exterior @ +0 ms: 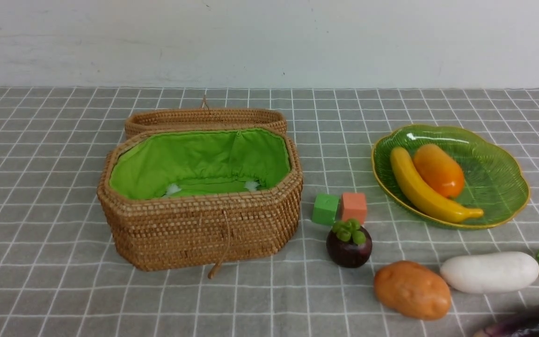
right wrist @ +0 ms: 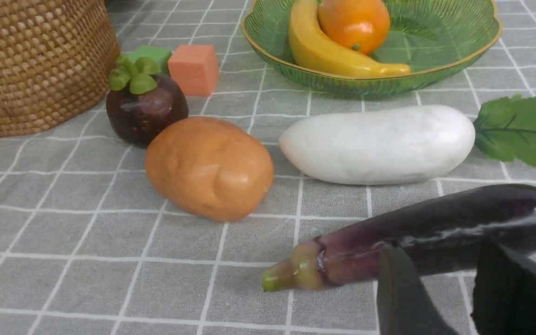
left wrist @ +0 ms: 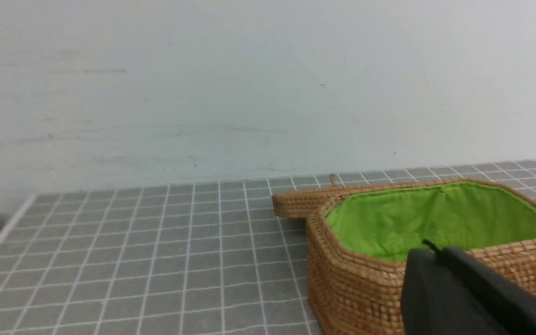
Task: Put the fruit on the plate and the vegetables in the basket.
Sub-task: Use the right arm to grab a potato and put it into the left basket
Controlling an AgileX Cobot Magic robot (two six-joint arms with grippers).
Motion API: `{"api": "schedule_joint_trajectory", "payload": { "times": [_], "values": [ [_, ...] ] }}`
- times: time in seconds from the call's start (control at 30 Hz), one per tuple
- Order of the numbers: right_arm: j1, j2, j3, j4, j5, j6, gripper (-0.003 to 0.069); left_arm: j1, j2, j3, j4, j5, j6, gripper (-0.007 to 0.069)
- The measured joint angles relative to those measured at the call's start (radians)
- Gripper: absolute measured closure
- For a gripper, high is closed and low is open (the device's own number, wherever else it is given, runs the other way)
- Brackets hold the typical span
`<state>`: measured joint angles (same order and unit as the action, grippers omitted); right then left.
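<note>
The open basket (exterior: 204,229) with green lining stands left of centre; its inside shows no vegetable. The plate (exterior: 498,187) at the right holds the banana (exterior: 426,189) and mango (exterior: 438,169). The mangosteen (exterior: 349,245), potato (exterior: 412,290), radish (exterior: 489,271) and eggplant (exterior: 531,323) lie on the cloth in front of the plate. The gourd is out of view. My right gripper (right wrist: 438,251) is open and empty, its fingertips just short of the eggplant (right wrist: 435,228). My left gripper (left wrist: 438,253) is shut and empty, in front of the basket (left wrist: 356,288). Neither gripper shows in the front view.
The basket's woven lid (exterior: 204,118) lies right behind it. A green cube (exterior: 325,209) and an orange cube (exterior: 353,207) sit between basket and plate, just behind the mangosteen. A white wall runs along the table's far edge.
</note>
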<state>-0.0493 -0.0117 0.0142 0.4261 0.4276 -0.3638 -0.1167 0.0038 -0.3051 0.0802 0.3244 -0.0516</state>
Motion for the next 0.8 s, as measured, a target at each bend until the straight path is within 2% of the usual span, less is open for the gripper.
{"api": "schedule_joint_trajectory", "payload": {
  "times": [0.03,0.13,0.33,0.8],
  "values": [
    [0.0,0.0,0.0,0.0,0.0,0.0,0.0418,0.04,0.0,0.047,-0.048,-0.034,0.029,0.0638],
    [0.0,0.0,0.0,0.0,0.0,0.0,0.0418,0.075,-0.011,0.139,-0.098,-0.04,0.024,0.0638],
    [0.0,0.0,0.0,0.0,0.0,0.0,0.0418,0.082,-0.012,0.312,-0.097,0.034,-0.067,0.0638],
    [0.0,0.0,0.0,0.0,0.0,0.0,0.0418,0.084,-0.012,0.334,-0.071,0.068,-0.102,0.0628]
  ]
}}
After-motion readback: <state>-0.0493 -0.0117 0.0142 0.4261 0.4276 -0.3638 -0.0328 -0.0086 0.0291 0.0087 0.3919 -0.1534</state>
